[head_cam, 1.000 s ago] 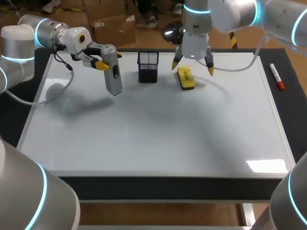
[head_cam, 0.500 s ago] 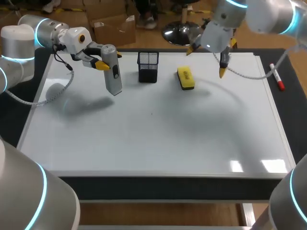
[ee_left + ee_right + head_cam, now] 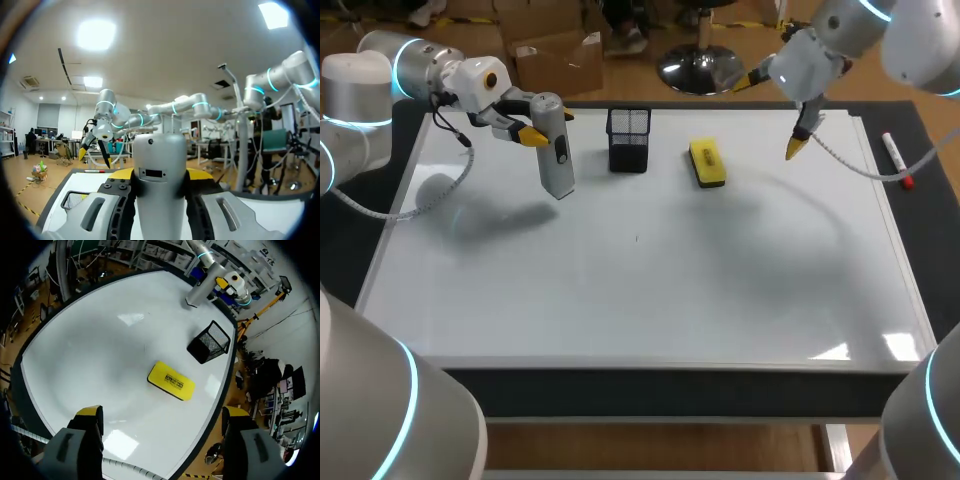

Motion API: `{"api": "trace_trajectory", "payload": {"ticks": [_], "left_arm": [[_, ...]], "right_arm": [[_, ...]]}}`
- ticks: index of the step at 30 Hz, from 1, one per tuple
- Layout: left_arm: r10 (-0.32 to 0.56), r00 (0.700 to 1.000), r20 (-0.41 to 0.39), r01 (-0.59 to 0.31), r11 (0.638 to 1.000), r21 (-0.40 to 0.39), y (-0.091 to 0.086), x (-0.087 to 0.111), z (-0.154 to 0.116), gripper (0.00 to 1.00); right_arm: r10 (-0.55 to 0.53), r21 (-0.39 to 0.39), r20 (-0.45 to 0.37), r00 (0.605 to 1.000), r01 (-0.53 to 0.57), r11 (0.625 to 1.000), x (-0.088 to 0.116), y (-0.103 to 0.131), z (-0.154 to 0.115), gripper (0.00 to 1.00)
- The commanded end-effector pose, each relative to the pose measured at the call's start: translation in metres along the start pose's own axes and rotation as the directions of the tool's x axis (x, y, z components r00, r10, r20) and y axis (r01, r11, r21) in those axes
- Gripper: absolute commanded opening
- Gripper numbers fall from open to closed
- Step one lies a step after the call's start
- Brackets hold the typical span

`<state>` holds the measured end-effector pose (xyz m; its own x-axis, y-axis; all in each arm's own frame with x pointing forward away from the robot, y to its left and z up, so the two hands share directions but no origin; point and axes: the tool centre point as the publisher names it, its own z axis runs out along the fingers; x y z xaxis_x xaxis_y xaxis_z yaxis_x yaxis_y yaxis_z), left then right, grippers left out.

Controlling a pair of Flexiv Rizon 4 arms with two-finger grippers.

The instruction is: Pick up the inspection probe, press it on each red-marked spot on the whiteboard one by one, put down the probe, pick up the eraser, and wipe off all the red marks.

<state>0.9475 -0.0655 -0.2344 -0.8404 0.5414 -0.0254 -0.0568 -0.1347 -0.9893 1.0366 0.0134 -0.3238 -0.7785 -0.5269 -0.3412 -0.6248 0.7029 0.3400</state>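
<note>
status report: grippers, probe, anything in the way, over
Left gripper shut on probe, over whiteboard. Right gripper open, empty, beside eraser. One tiny mark visible near middle of whiteboard. Mesh holder between probe and eraser.

Bright, even light falls from above. On the glossy whiteboard (image 3: 640, 290) it leaves soft grey shadows, one under the left tool (image 3: 548, 125) and its probe (image 3: 555, 150), a broader one under the right tool (image 3: 772, 115). White glare patches sit well apart from both tools; the right wrist view shows one between its open fingers.
</note>
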Motion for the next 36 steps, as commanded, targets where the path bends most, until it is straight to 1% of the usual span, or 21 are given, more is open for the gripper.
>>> {"api": "trace_trajectory", "payload": {"ticks": [1, 16, 19, 22, 24, 29, 32, 36], "left_arm": [[-0.001, 1.0, -0.004, 0.001, 1.0, -0.001, -0.001, -0.001, -0.001, 0.0], [-0.001, 1.0, -0.004, 0.001, 1.0, -0.001, -0.001, -0.001, -0.001, 0.0], [0.013, 1.0, -0.001, -0.013, 1.0, -0.024, -0.012, -0.003, 0.008, 0.0], [-0.01, 0.999, 0.041, 0.012, 0.999, -0.042, -0.022, -0.009, 0.016, 0.0], [0.003, 0.998, 0.064, -0.001, 0.999, -0.036, -0.028, -0.012, 0.02, 0.0], [0.001, 0.992, 0.128, 0.003, 0.999, -0.034, -0.041, -0.022, 0.026, 0.0], [-0.011, 0.985, 0.174, 0.018, 0.999, -0.037, -0.049, -0.029, 0.028, 0.0], [-0.028, 0.964, 0.266, 0.038, 0.999, -0.034, -0.058, -0.042, 0.022, 0.0]], "right_arm": [[-0.002, 0.005, 0.002, 1.0, 0.002, 1.0, 0.002, 0.001, -0.001, 1.0], [-0.002, 0.005, 0.002, 1.0, 0.002, 1.0, 0.002, 0.001, -0.001, 1.0], [-0.002, 0.005, 0.002, 1.0, 0.002, 1.0, 0.002, 0.001, -0.001, 1.0], [-0.002, 0.005, 0.002, 1.0, 0.002, 1.0, 0.002, 0.001, -0.001, 1.0], [-0.002, 0.005, 0.002, 1.0, 0.002, 1.0, 0.002, 0.001, -0.001, 1.0], [-0.002, 0.005, 0.002, 1.0, 0.002, 1.0, 0.002, 0.001, -0.001, 1.0], [-0.002, 0.005, 0.002, 1.0, 0.002, 1.0, 0.002, 0.001, -0.001, 1.0], [-0.002, 0.005, 0.002, 1.0, 0.002, 1.0, 0.002, 0.001, -0.001, 1.0]]}}
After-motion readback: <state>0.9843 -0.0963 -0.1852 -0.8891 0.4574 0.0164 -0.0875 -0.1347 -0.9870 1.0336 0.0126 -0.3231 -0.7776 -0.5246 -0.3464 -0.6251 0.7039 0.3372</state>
